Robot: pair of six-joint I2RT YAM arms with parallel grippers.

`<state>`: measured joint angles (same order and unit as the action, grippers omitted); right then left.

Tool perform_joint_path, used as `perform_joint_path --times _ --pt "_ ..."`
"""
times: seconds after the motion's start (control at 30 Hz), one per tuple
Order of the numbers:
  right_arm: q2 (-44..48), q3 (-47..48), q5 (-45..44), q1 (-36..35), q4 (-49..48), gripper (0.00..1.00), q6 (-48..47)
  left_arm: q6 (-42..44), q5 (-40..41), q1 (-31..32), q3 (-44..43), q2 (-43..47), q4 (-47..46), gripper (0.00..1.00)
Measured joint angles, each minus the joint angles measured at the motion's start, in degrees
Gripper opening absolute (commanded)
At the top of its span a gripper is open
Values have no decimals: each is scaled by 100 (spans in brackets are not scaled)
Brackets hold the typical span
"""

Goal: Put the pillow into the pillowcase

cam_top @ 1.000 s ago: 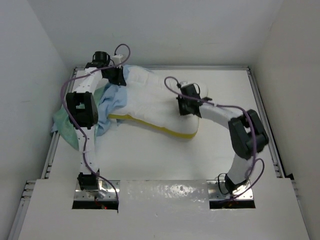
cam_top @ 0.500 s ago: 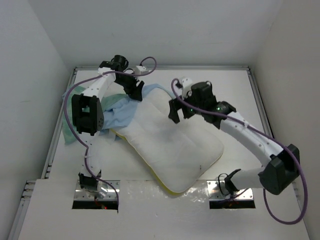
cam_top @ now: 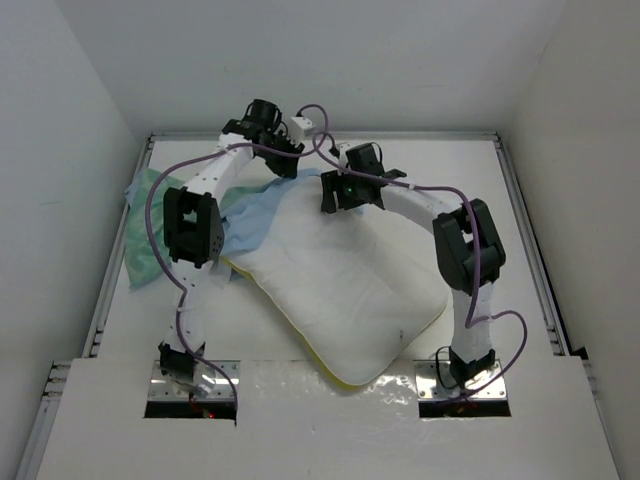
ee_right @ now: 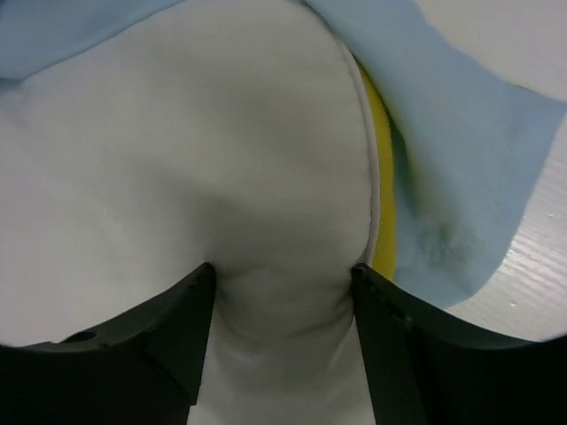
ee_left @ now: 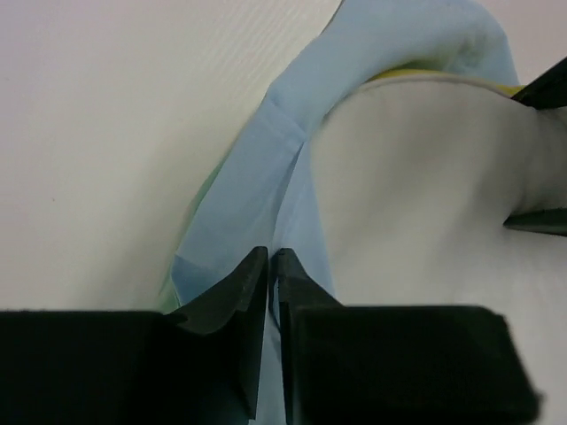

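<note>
The pillow (cam_top: 340, 285) lies diagonally across the surface (cam_top: 510, 230). Its near corner reaches the front edge between the arm bases, and open room remains along the right side. The pillowcase (cam_top: 255, 215) is bunched at the pillow's far-left end, its green part spilling to the left rail.

The right gripper (ee_right: 282, 301) stands wide, clamping the pillow's far end, which bulges between its fingers. The left gripper (ee_left: 270, 266) is nearly closed over a blue pillowcase fold; whether it pinches the cloth cannot be told.

The pillowcase mouth is hidden by the arms. A yellow edge (ee_right: 381, 177) shows beside the blue cloth.
</note>
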<state>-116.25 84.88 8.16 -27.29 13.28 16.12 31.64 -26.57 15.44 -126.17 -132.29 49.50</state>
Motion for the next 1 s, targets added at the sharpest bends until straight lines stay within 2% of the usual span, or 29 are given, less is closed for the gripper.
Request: perform_joint_path --times 0.03,0.07,0.1,0.13,0.33,0.57,0.8,0.97,1.0 --pt "-79 2 116 31 -39 51 74 -26 0 -13 66 -7 -26 0" --pt "-129 0 232 50 -96 24 131 -37 -9 -42 138 -7 -46 0" --pt "-166 0 354 59 -173 5 181 -42 -24 -61 201 -7 -66 0" --pt "-195 -11 476 59 -234 0 267 -46 -52 -70 258 -7 -103 0" --pt "-184 -376 1003 52 -929 0 603 -190 -599 -63 240 0 -164 0" --pt "555 -1097 1029 -422 -1320 0 173 -295 -1377 -55 35 214 -142 0" --pt "841 -1244 1143 -697 -1856 0 122 568 -1797 146 -181 501 850 0" --pt "691 -1329 686 -474 -2638 0 1143 1241 -2415 262 -249 518 1834 0" --pt "638 -1329 516 -417 -2745 0 1298 1342 -2382 262 -262 525 1770 0"
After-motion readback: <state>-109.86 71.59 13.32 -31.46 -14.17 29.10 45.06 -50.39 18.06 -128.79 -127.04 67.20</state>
